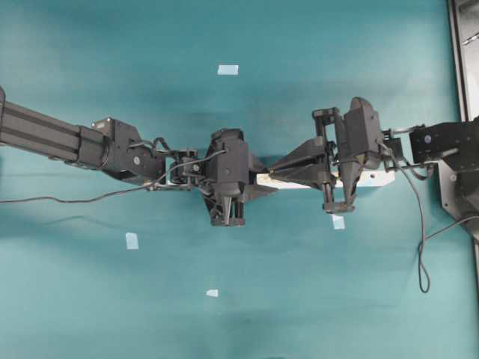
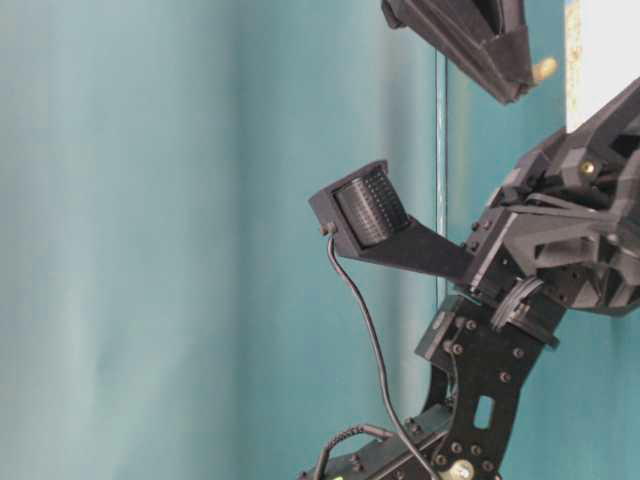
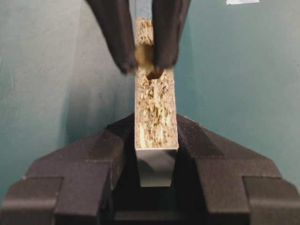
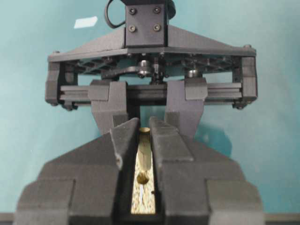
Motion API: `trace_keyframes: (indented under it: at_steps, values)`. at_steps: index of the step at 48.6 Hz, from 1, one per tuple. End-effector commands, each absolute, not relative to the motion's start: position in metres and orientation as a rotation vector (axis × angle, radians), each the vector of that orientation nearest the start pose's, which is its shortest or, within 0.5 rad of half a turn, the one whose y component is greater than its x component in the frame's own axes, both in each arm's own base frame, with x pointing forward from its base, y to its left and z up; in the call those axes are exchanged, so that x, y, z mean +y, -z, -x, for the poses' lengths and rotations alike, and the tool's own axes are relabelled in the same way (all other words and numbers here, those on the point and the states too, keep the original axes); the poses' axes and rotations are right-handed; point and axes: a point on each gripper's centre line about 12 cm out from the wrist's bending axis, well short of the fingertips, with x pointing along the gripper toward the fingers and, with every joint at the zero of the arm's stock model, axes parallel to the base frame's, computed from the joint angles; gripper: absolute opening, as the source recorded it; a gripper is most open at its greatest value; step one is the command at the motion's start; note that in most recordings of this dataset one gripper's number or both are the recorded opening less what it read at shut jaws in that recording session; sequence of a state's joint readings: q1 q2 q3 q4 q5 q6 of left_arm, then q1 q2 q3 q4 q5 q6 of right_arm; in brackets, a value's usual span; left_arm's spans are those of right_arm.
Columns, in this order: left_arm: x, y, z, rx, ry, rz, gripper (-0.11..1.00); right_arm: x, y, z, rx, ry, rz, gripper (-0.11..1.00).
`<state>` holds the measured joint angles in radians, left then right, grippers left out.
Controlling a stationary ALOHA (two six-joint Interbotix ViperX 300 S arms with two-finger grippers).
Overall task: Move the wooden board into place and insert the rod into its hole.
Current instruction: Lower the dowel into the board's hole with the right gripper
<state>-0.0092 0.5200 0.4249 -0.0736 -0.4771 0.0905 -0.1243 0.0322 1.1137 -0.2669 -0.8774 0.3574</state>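
Gripping the wooden board [image 3: 156, 117] on edge, the left gripper [image 3: 157, 154] is closed. The right gripper [image 3: 145, 58], closed, pinches the rod [image 3: 144, 54] just above the hole [image 3: 153, 74].

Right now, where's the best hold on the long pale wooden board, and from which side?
Pinch the long pale wooden board by its two flat faces at the end nearest its small dark hole. It stands on edge, rough narrow side up, so come along its length from that end, as the left gripper does; that leaves the hole clear for the short peg in the right gripper.
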Motion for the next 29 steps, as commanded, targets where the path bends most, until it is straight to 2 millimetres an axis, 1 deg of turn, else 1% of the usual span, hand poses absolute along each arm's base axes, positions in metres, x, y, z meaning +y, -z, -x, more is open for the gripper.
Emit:
trace_keyframes:
  at_steps: [1,29]
  values:
    - [-0.007,-0.084,-0.489,0.418,-0.005,-0.035,0.21,-0.015,-0.124,-0.310,0.260,-0.054,-0.229,0.09]
    - [-0.007,-0.081,-0.487,0.426,-0.004,-0.036,0.21,-0.014,-0.114,-0.301,0.299,-0.052,-0.235,0.09]
